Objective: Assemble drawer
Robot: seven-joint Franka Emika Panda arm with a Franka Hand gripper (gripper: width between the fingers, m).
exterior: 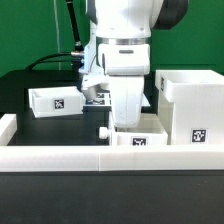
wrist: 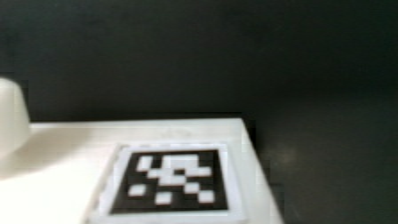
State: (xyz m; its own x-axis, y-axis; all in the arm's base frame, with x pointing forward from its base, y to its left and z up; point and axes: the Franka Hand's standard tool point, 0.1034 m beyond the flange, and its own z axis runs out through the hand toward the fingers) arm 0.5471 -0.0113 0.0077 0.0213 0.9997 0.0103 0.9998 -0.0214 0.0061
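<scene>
The large white case (exterior: 190, 105) stands at the exterior view's right, a tag on its near face. One small white tray (exterior: 55, 100) lies at the left behind the arm. A second tray (exterior: 138, 141) lies just behind the front wall, tag facing the camera. My gripper (exterior: 118, 126) hangs low right over this second tray, touching or nearly touching it; its fingers are hidden by the hand and tray. The wrist view shows that tray's tagged white face (wrist: 175, 180) very close, blurred, with no fingers in sight.
A low white wall (exterior: 60, 157) runs across the table and up the left side. Black table surface (exterior: 60, 128) lies between the left tray and the wall. Cables hang behind the arm. A rounded white shape (wrist: 9, 120) shows at the wrist view's edge.
</scene>
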